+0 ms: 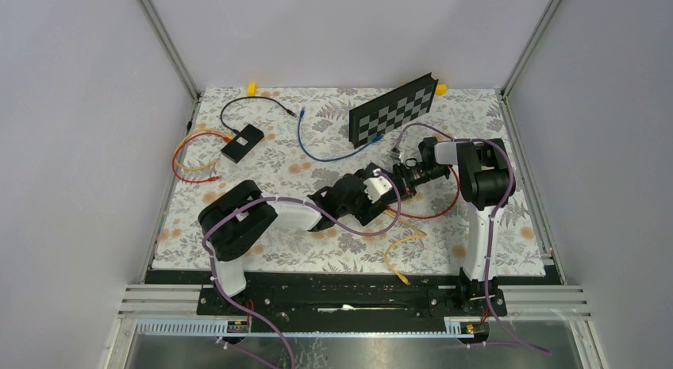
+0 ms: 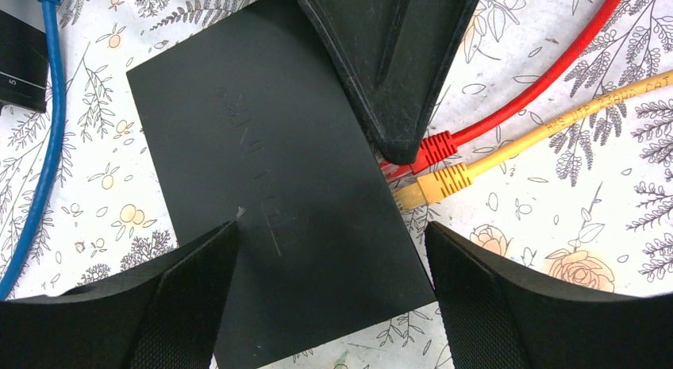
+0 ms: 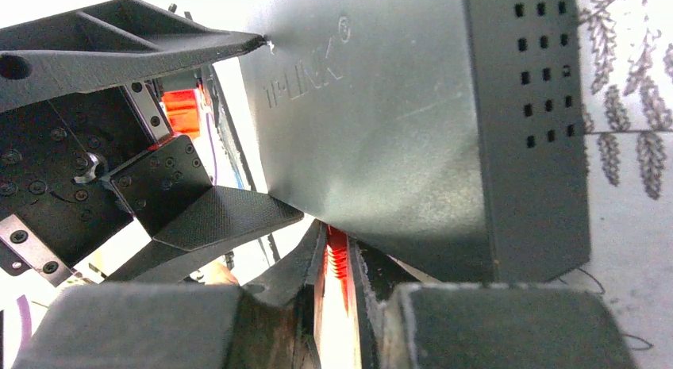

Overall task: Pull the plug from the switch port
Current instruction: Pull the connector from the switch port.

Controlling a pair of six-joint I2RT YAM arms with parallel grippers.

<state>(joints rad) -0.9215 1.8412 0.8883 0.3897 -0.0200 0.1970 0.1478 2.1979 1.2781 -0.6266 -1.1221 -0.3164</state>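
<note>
The black switch (image 2: 270, 194) lies flat on the flowered cloth; its TP-LINK lid (image 3: 381, 131) fills the right wrist view. A red plug (image 2: 432, 149) meets its side edge, with a yellow plug (image 2: 432, 186) just beside it. How deep the red plug sits I cannot tell. My right gripper (image 3: 337, 254) is shut on the red plug (image 3: 336, 258). My left gripper (image 2: 332, 226) stands open, its fingers (image 2: 182, 305) straddling the switch's near end. From above, both grippers (image 1: 379, 186) (image 1: 401, 181) meet at mid-table and cover the switch.
A blue cable (image 2: 44, 147) runs behind the switch. A second black box (image 1: 242, 143) with orange and red cables sits at the back left. A checkered board (image 1: 394, 109) leans at the back. The yellow cable (image 1: 397, 250) loops toward the near edge.
</note>
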